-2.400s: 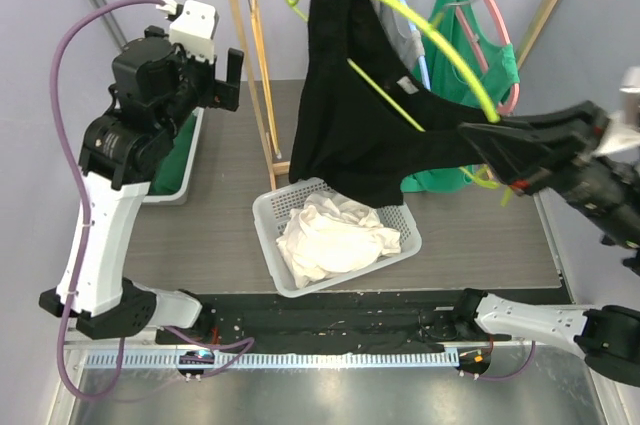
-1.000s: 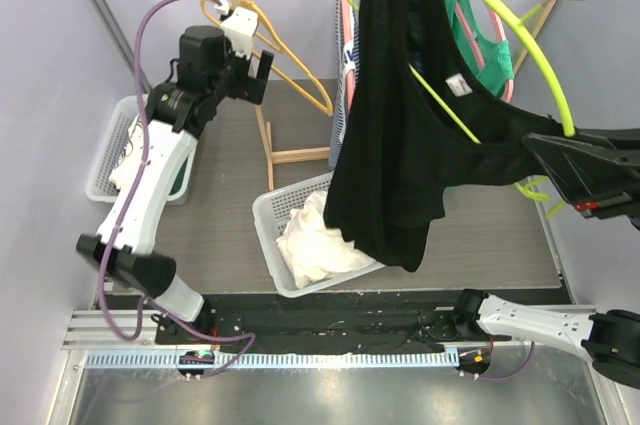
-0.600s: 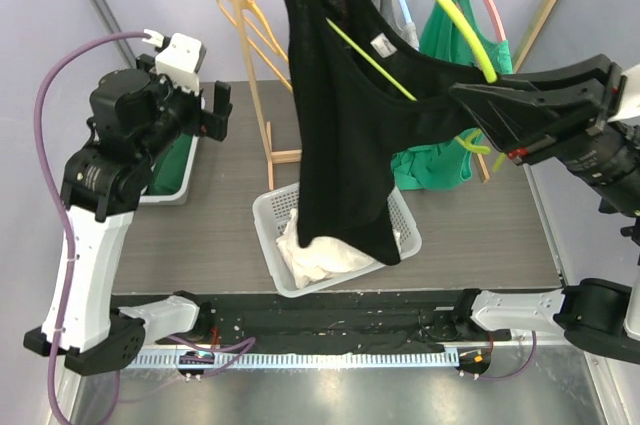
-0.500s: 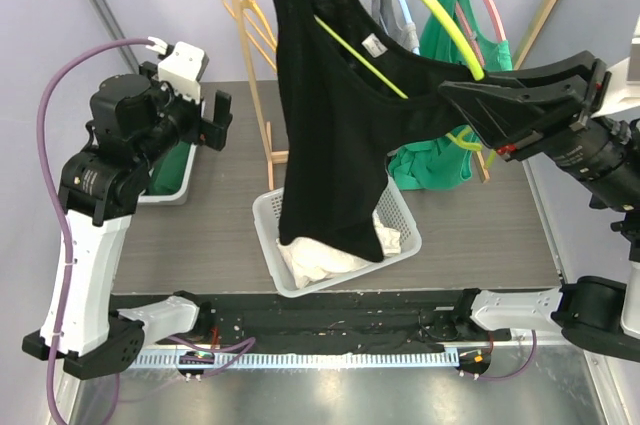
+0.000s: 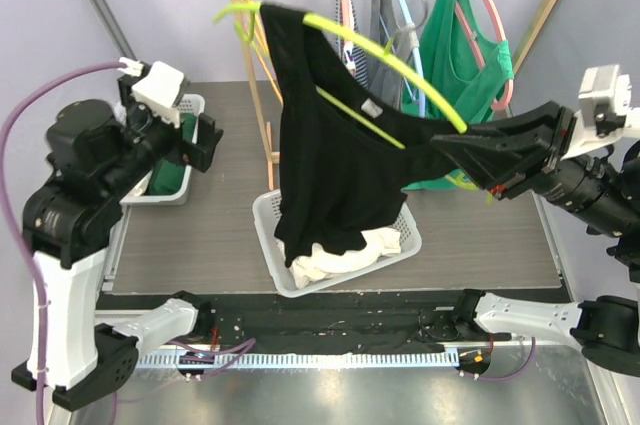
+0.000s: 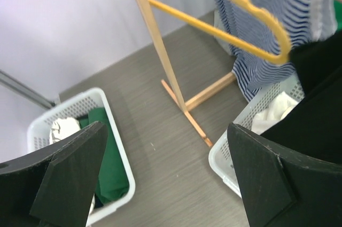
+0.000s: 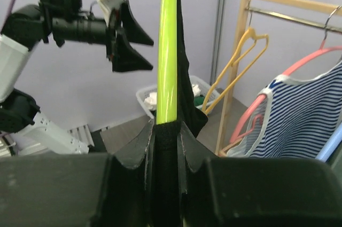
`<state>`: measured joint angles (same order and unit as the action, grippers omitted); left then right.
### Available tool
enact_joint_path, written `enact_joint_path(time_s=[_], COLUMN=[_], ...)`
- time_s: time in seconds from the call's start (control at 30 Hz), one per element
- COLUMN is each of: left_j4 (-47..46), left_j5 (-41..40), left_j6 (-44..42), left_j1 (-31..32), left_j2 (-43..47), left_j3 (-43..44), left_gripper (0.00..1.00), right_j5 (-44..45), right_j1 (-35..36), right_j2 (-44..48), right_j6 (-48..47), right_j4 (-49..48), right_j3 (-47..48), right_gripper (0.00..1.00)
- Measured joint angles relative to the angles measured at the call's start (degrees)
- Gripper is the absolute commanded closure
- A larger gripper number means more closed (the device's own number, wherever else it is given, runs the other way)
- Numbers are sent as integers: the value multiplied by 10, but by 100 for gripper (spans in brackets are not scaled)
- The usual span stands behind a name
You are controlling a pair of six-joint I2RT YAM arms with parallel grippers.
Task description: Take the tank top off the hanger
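Right gripper (image 7: 165, 131) clamps the hanger (image 5: 400, 70), perhaps pinching the tank top (image 5: 330, 175) too. Left gripper (image 6: 166, 157) gapes empty. Pulling then could tear fabric.

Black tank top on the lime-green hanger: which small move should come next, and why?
Probably the left arm should reach right toward the black fabric tank top. The left fingers stand open and apart from it, while the right fingers are shut on the lime-green plastic hanger carrying it.
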<state>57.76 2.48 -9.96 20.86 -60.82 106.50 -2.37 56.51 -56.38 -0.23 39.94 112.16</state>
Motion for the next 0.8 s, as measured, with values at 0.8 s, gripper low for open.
enact_joint_path(time_s=[0.8], left_j4=[-10], left_j5=[439], left_j6=[-99], left_j1=[0], left_j2=[6], left_j3=[-28], left_gripper=[0], right_j5=[-62], right_j1=[0], right_j2=[-13], right_j6=[18], right_j4=[180], right_j3=[-97], right_gripper=[99])
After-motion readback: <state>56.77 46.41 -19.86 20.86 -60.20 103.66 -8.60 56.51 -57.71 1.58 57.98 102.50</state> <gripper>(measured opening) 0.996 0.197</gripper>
